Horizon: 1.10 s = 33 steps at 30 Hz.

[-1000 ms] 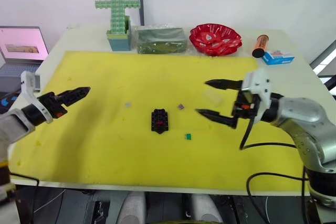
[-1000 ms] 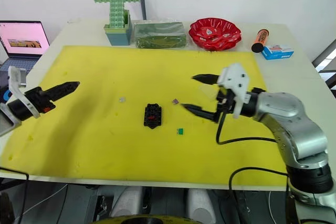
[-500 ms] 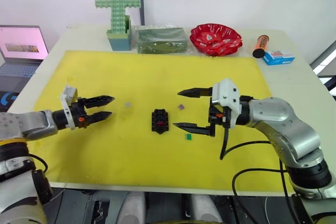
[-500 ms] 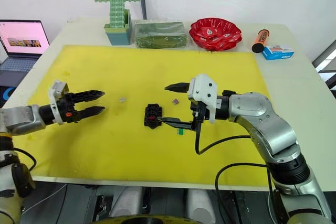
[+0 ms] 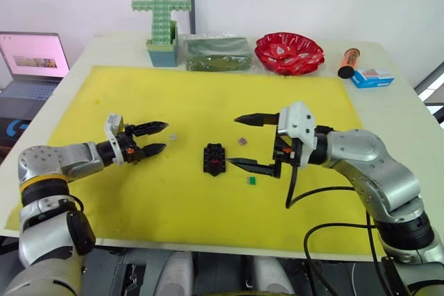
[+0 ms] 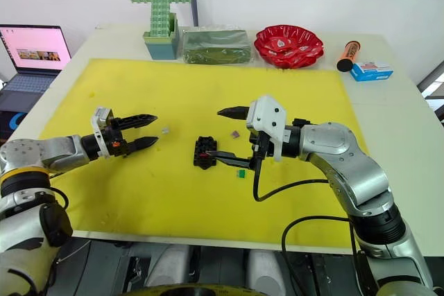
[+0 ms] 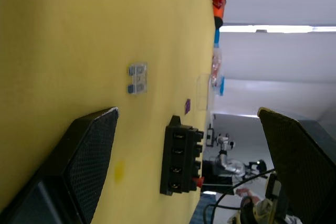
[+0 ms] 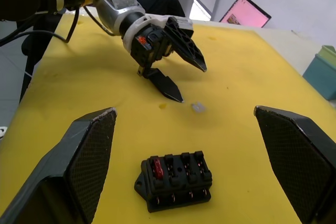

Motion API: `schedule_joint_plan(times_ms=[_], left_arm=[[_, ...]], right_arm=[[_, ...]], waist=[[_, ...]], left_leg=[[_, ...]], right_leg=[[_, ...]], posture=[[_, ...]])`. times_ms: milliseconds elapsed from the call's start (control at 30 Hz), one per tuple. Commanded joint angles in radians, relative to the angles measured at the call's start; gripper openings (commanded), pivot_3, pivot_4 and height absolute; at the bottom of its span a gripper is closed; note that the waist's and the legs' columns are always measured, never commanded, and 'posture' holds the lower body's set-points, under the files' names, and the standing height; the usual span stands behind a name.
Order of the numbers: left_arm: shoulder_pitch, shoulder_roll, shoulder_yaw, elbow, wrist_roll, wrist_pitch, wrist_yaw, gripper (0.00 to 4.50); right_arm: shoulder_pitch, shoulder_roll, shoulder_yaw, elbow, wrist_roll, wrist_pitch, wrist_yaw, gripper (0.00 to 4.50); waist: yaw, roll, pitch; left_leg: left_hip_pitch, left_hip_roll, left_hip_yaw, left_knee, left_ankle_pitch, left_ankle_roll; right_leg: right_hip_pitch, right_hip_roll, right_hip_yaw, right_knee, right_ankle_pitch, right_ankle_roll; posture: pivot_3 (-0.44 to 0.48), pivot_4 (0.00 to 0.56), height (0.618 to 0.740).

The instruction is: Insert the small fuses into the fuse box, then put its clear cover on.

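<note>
Fuse box (image 5: 213, 159) sits mid yellow mat (image 5: 173, 199), red fuse (image 8: 156, 168) seated in one end slot. Right hand (image 5: 241, 142) spread wide at its 3 o'clock, over purple fuse (image 5: 241, 141); green fuse (image 5: 252, 181) at 4 o'clock. Left hand (image 5: 157, 138) parted, empty, at 9 o'clock, tips near grey-white fuse (image 5: 172, 136).

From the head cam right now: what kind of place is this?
Probably a robot test lab or office: a white table with a yellow foam mat and staged props, a fuse box, and a laptop beside the table.

laptop (image 5: 28, 60) cut off by picture edge
</note>
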Motion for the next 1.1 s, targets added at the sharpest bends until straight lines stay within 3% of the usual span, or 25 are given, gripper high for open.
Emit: schedule_joint_plan(times_ms=[33, 567, 800, 1100], left_arm=[[-0.034, -0.011, 0.001, 0.037, 0.061, -0.053, -0.008, 4.50], [-0.141, -0.083, -0.100, 0.121, 0.253, -0.103, -0.127, 4.50], [-0.183, -0.099, -0.090, 0.190, 0.306, -0.137, -0.176, 4.50], [-0.170, -0.111, -0.146, 0.194, 0.387, -0.179, -0.230, 4.50]], right_arm=[[-0.013, 0.004, -0.010, -0.032, 0.004, -0.003, -0.009, 4.47], [-0.054, 0.038, 0.020, -0.022, 0.001, 0.020, -0.033, 4.47], [-0.066, 0.046, 0.019, -0.026, 0.004, 0.038, -0.046, 4.47], [-0.066, 0.050, 0.020, -0.031, 0.002, 0.045, -0.054, 4.47]], waist=[[0.003, 0.000, 0.000], [0.009, 0.001, -0.001], [0.025, 0.001, -0.001], [0.030, 0.001, -0.001]], left_leg=[[0.000, 0.000, 0.000, 0.000, 0.000, 0.000], [0.000, -0.001, -0.001, 0.001, 0.001, -0.001], [0.000, -0.001, -0.001, 0.002, 0.001, -0.001], [0.000, -0.001, -0.001, 0.002, 0.001, -0.001]], right_leg=[[0.000, 0.000, 0.000, 0.000, 0.000, 0.000], [0.002, 0.000, 0.000, 0.000, 0.000, 0.000], [0.002, 0.000, 0.000, 0.000, 0.000, 0.000], [0.003, 0.000, 0.000, -0.001, 0.000, 0.000]], posture=[[0.000, 0.150, 0.740], [0.000, 0.150, 0.740], [0.000, 0.150, 0.740], [0.000, 0.150, 0.740]])
